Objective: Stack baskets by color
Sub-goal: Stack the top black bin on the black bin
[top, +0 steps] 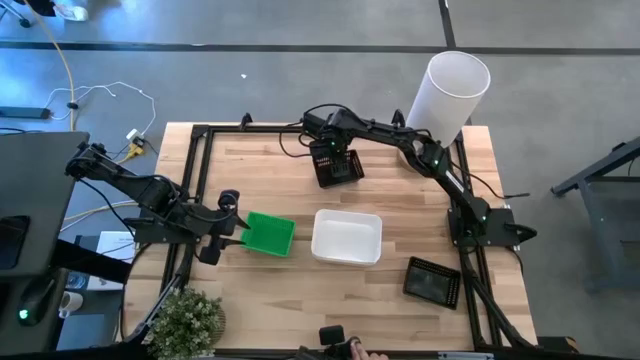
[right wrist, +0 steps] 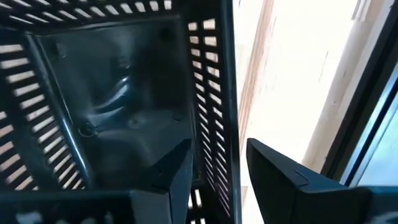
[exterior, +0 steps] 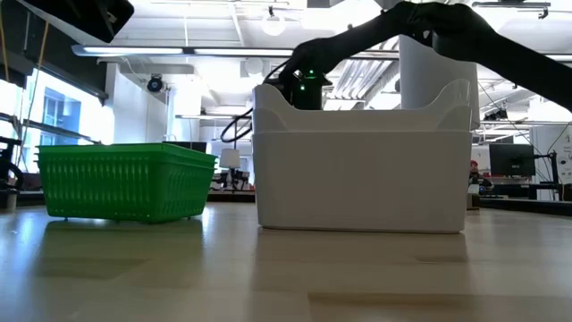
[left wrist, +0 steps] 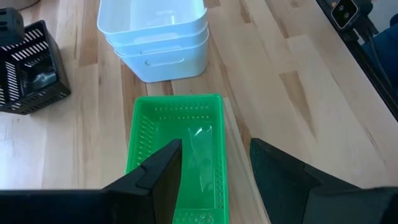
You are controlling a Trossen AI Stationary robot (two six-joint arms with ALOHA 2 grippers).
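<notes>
The white baskets (top: 347, 237) stand nested in one stack near the middle of the table (top: 400, 195) — the left wrist view shows the stepped rims of three, one inside another, and the top one holds nothing. Just beside that stack, toward the left arm, sits the green basket (top: 269, 233); how many green ones are nested there cannot be told, and its inside shows only a bare perforated floor. Two lots of black mesh baskets lie well apart: one black basket (top: 336, 165) at the far side of the table, and another black basket (top: 433, 279) at the near right corner, low and empty.

The left gripper (top: 234, 226) is at the green basket's short end. Its fingers (left wrist: 155, 180) stand wide apart, hovering well above that basket — not pressed against the plastic as far as can be seen.

The right gripper (top: 328, 150) reaches across to the far black basket. Its fingers (right wrist: 177, 165) are parted either side of the slotted mesh wall; whether they pinch it cannot be told.

A tall white cylinder (top: 450, 92) stands at the far right corner, and a potted plant (top: 187, 320) at the near left corner.
</notes>
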